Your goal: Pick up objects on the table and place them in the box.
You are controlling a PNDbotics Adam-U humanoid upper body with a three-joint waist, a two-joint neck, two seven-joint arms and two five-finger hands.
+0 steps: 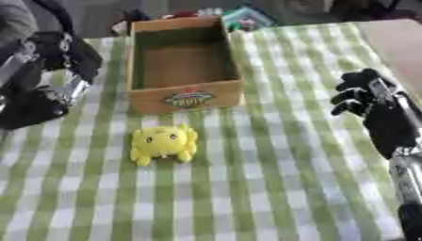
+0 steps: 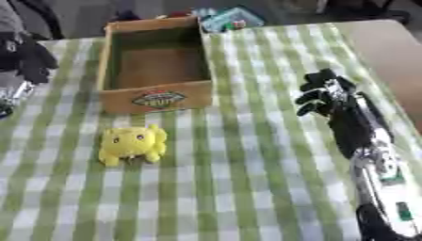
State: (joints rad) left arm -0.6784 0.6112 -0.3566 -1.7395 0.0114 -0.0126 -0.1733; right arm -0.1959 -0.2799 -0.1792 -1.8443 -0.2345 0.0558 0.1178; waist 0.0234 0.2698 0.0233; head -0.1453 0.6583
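Standing open-topped ahead and left of the right hand (image 2: 326, 101), whose fingers are curled on nothing, the box (image 1: 184, 96) holds nothing visible. Yellow plush toy (image 1: 163, 143) lies left of that hand, face up, no clear long axis. Left hand (image 1: 70, 54): finger state unclear.

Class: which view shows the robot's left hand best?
The left eye view: the left hand shows more fully, though cut off, at the left edge, beside the box. The right eye view cuts it at the frame edge, showing only part.
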